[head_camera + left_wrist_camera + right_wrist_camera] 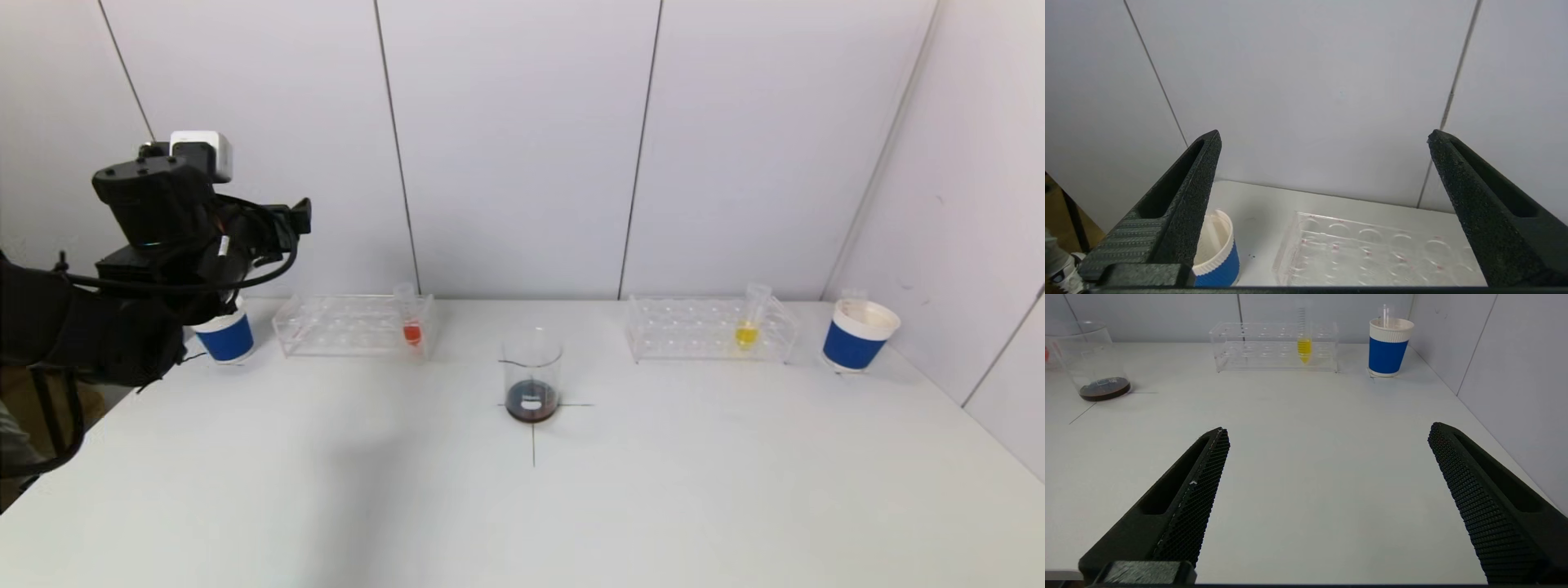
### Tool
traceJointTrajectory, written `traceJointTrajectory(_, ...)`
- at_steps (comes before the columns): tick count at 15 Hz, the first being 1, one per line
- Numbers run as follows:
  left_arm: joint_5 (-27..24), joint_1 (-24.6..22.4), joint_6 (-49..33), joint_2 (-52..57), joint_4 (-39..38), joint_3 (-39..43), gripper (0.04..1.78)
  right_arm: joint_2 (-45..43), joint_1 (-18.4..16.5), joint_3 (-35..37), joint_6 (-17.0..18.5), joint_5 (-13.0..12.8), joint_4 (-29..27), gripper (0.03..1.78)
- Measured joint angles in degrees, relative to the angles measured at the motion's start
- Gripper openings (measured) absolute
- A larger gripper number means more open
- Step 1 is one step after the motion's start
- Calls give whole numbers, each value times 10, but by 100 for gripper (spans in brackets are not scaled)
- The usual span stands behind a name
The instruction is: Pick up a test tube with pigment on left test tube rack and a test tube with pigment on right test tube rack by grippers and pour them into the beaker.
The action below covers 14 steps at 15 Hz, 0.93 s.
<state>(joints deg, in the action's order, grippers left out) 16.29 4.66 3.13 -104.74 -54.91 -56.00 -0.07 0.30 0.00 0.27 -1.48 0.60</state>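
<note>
Blue cup (224, 336) sits under the raised left pincer (1323, 212), which is spread wide and holds nothing. Next, the red tube (411, 314) stands in the left rack (353, 325), then the beaker (531, 380), then the yellow tube (749, 317) in the right rack (709, 328). The right pincer (1327, 506) gapes wide and bare, well above the worktop (1306, 428). The tubes look thin, slippery and easy to break; hold them near the top.

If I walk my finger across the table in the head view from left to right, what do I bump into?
Left blue paper cup → left clear rack → red-pigment tube → glass beaker → right clear rack → yellow-pigment tube → right blue paper cup.
</note>
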Motion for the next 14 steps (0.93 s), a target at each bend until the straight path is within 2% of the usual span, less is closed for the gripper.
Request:
traceJointTrajectory(7,-18,29,-2,274,79,162,176,0,0,0,0,0,0,177)
traceJointTrajectory(14,-17,35,1,623,312,273,176,0,0,0,0,0,0,177)
